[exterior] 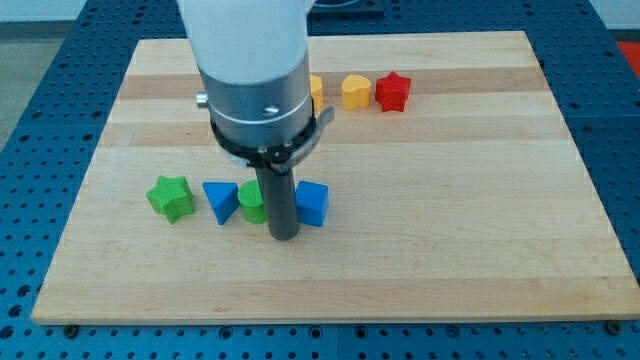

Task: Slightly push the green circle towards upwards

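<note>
Camera view takes in a pale wooden board [480, 150] with visible grain stripes, set on a blue perforated base [30, 90]. Going from the board's left edge toward its right, a row sits below the middle: a green star [170, 197], knobbly and matte, then a blue triangle [220, 200] pointing down, then the green circle [252, 203], of which only the left part shows, the rest hidden behind my rod. My tip [284, 237] rests on the board just below and to the right of the green circle, between it and the blue block [313, 203], which is a cube. That placement fits the task as I judge it: coming in from the bottom-edge side lets the tip shove the circle toward the top edge. It sits a little off to the right of the circle's centre, though, so a straight push may glance off or nudge the blue block instead.

Near the top edge, an orange block [316, 90] peeks out from behind the arm's grey collar, then a yellow heart [355, 91], then a red star [393, 91], all well apart from the lower row.

All blocks look like smooth, hard plastic or painted wood. No jaws exist here; the arm ends in a plain dark rod, so nothing opens or closes.
</note>
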